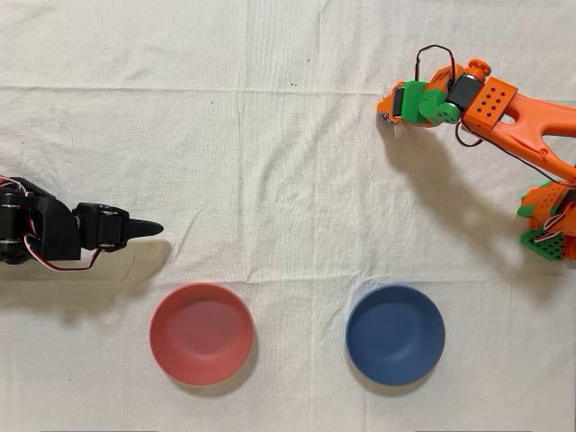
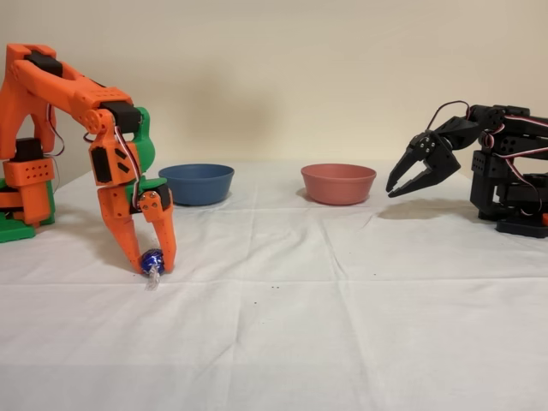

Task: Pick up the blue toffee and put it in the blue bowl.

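In the fixed view my orange gripper (image 2: 152, 261) points straight down at the left, its tips at the white cloth. The blue toffee (image 2: 152, 259), a small shiny dark-blue ball with a clear wrapper end, sits between the two fingertips, which press on both sides of it. Seen from overhead, the gripper (image 1: 394, 115) is at the upper right and covers most of the toffee. The blue bowl (image 1: 395, 334) lies near the bottom edge, well below the gripper and apart from it. It also appears behind the arm in the fixed view (image 2: 196, 182). Nothing is in it.
A red-pink bowl (image 1: 201, 333) sits to the left of the blue one in the overhead view and is also seen in the fixed view (image 2: 338, 182). The idle black arm (image 1: 54, 236) reaches in from the left edge. The white cloth is wrinkled.
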